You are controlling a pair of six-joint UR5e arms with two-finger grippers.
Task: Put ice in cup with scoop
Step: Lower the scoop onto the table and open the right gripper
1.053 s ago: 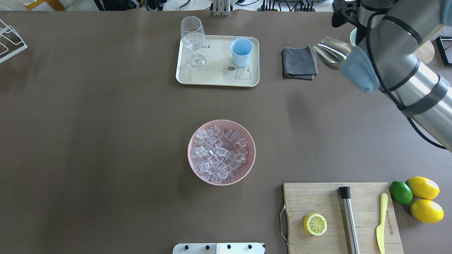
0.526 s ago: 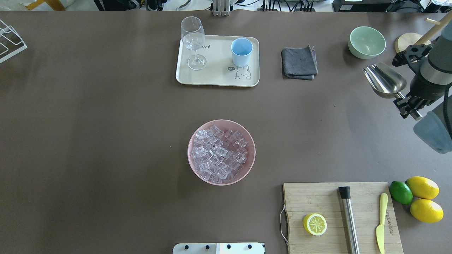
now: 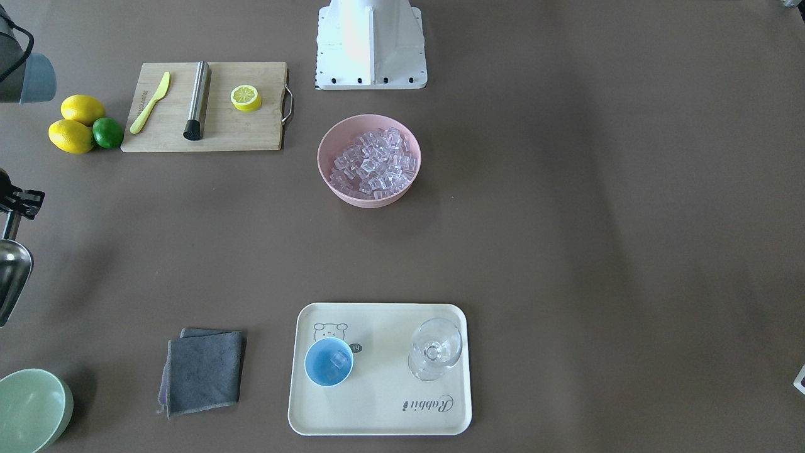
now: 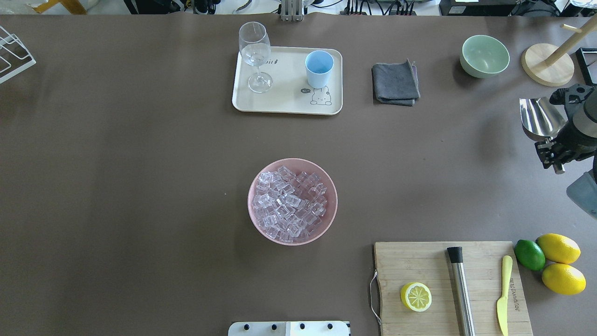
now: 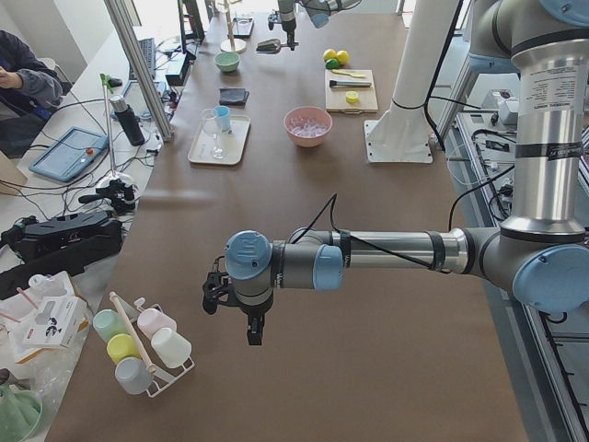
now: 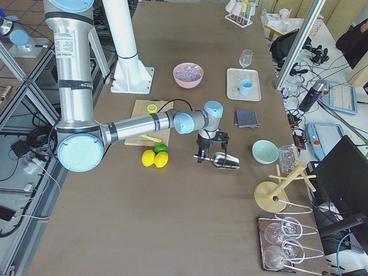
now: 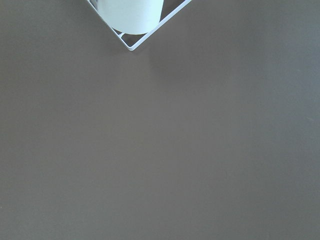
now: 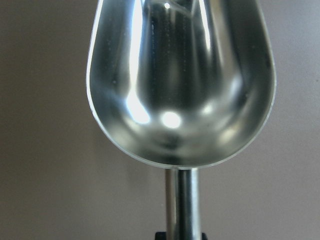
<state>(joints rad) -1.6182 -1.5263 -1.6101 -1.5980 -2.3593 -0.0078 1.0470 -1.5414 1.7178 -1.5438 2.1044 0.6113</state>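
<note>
Across your brown table [image 4: 140, 186], the largest thing is the left arm [image 5: 396, 250], stretched low over the end by the mug rack [image 5: 138, 345]. You see its left gripper [image 5: 250, 324] only from the side, so you cannot tell how its jaws stand. At the opposite end the right arm [image 6: 144, 122] reaches out past the lemons [image 4: 559, 263]. The right gripper [image 4: 552, 151] has its jaws clamped on the handle of the scoop [image 4: 536, 119].

Look mid-table for the cream tray [image 4: 289, 105], which carries the wine glass [image 4: 255, 56] and the cup [image 4: 319, 69]. Nearer the robot's base sits the pink bowl [image 4: 251, 196], heaped with ice [image 4: 289, 203]. From your side of the table you can also make out a little ice lying in the bottom of the cup.

You see the scoop well apart from both tray and bowl, near the pale green bowl [image 4: 485, 56]. Its trough points away from the robot. Your right wrist view shows the trough holding no cubes.
</note>
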